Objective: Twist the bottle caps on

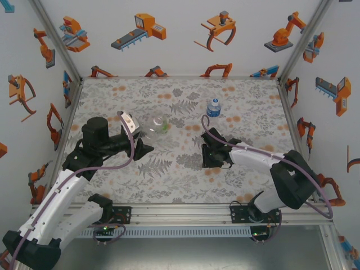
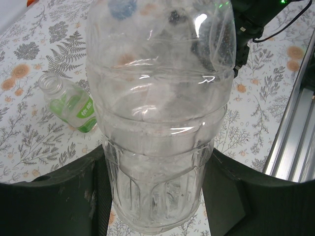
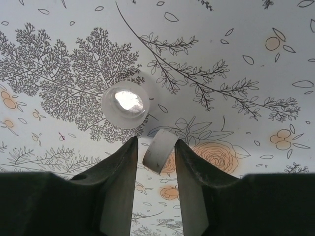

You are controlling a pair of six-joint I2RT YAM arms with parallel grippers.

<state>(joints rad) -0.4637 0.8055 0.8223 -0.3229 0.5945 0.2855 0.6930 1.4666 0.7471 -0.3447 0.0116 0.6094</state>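
Note:
My left gripper [image 1: 145,145] [image 2: 156,153] is shut on the colourless bottle [image 2: 157,98] [image 1: 152,133], gripping its ribbed lower body with the neck pointing away. The green-tinted bottle [image 2: 69,102] [image 1: 163,127] stands upright just beyond, its neck bare. The blue-label bottle [image 1: 213,108] stands upright further back. My right gripper [image 1: 212,159] [image 3: 153,147] is low over the table, its jaws narrowed on a white bottle cap [image 3: 158,150]. This cap is tilted on edge against the right finger. A second bottle cap [image 3: 125,104] lies open side up just ahead of the fingertips.
The flower-printed table mat [image 1: 180,169] runs out to white walls printed with orange machines. An aluminium rail [image 1: 180,211] [image 2: 290,132] lines the near edge. The right arm [image 2: 256,19] shows behind the held bottle.

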